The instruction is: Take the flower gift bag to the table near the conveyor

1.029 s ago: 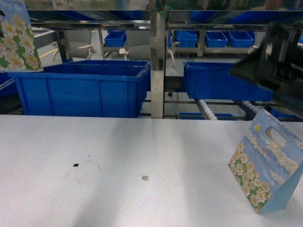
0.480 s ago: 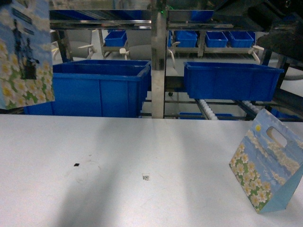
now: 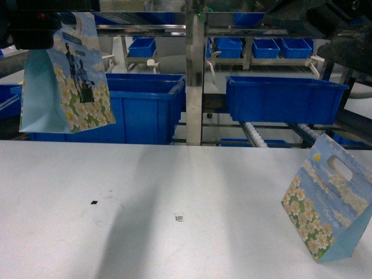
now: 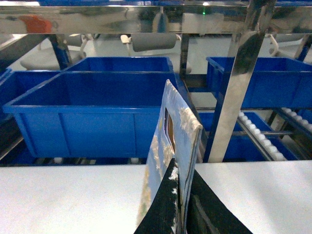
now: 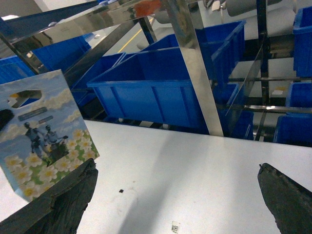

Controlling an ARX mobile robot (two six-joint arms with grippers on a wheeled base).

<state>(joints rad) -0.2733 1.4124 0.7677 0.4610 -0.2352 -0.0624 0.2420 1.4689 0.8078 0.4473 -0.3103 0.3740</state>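
A flower gift bag (image 3: pixel 67 81) hangs in the air at the upper left, above the table's (image 3: pixel 174 186) far edge. My left gripper (image 3: pixel 51 32) is shut on its top. The left wrist view shows this bag (image 4: pixel 173 141) edge-on, pinched between the black fingers (image 4: pixel 163 209). A second flower gift bag (image 3: pixel 328 197) leans on the table at the right. My right gripper (image 5: pixel 178 195) is open over the table with nothing between its fingers, and the held bag (image 5: pixel 46 131) is to its left. The conveyor (image 3: pixel 256 136), steel rails with white rollers, stands behind the table.
Big blue bins (image 3: pixel 128 107) (image 3: pixel 285 99) sit on the racks just past the table's far edge, split by a steel post (image 3: pixel 193 75). My right arm's dark bulk (image 3: pixel 343 29) fills the top right. A small code mark (image 3: pixel 178 218) and a dark speck (image 3: pixel 93 202) lie on the tabletop.
The left gripper has carried its bag rightward and further into view, turning its printed face to the camera. The right arm has lifted up and away from the bag on the table.
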